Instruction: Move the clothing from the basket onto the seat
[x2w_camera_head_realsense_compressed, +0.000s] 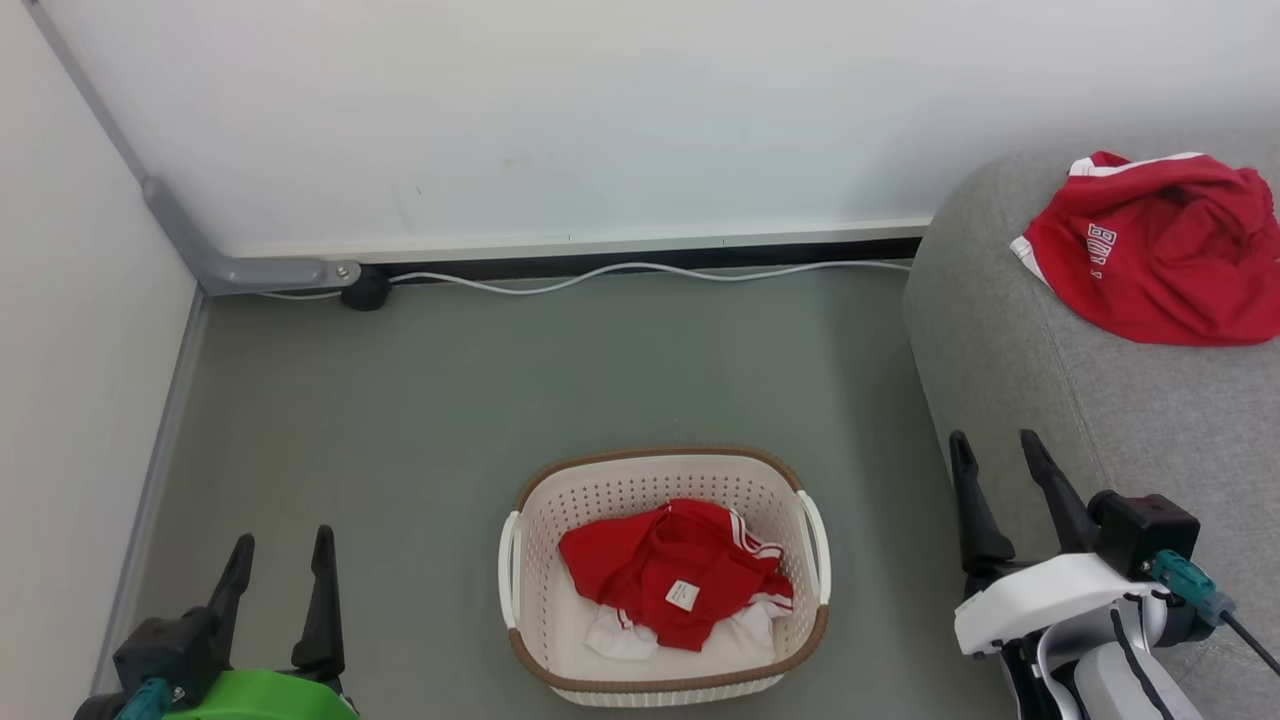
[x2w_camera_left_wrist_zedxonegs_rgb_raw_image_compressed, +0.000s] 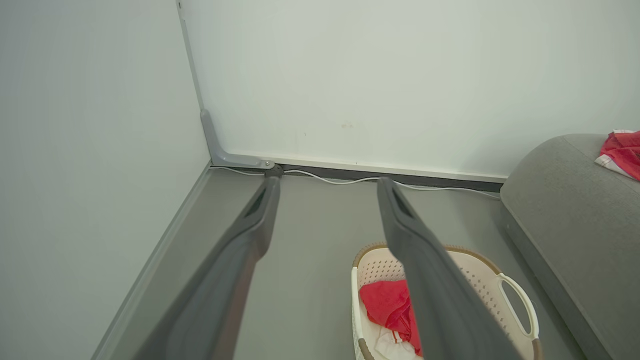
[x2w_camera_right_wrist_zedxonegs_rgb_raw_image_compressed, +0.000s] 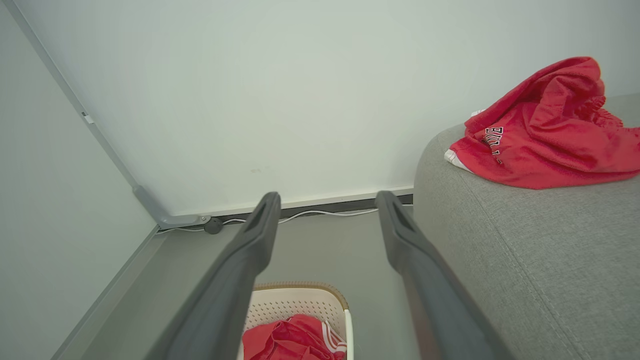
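A cream perforated basket (x2w_camera_head_realsense_compressed: 530, 520) with a brown rim stands on the grey floor. Red clothing (x2w_camera_head_realsense_compressed: 660, 565) with white trim and a small white tag lies crumpled inside it. Another red garment (x2w_camera_head_realsense_compressed: 1160, 250) with white lettering lies on the grey seat (x2w_camera_head_realsense_compressed: 1030, 360) at the right. My left gripper (x2w_camera_head_realsense_compressed: 282, 545) is open at the lower left, well left of the basket. My right gripper (x2w_camera_head_realsense_compressed: 995, 445) is open at the lower right, beside the seat's left edge. Both grippers hold nothing. The wrist views show the basket (x2w_camera_left_wrist_zedxonegs_rgb_raw_image_compressed: 505, 295) (x2w_camera_right_wrist_zedxonegs_rgb_raw_image_compressed: 300, 300) below the open fingers.
A white wall runs along the back with a dark skirting and a white cable (x2w_camera_head_realsense_compressed: 640, 272) on the floor. A grey conduit (x2w_camera_head_realsense_compressed: 200, 245) drops down the left corner. A side wall closes the left. Grey floor lies between the basket and the back wall.
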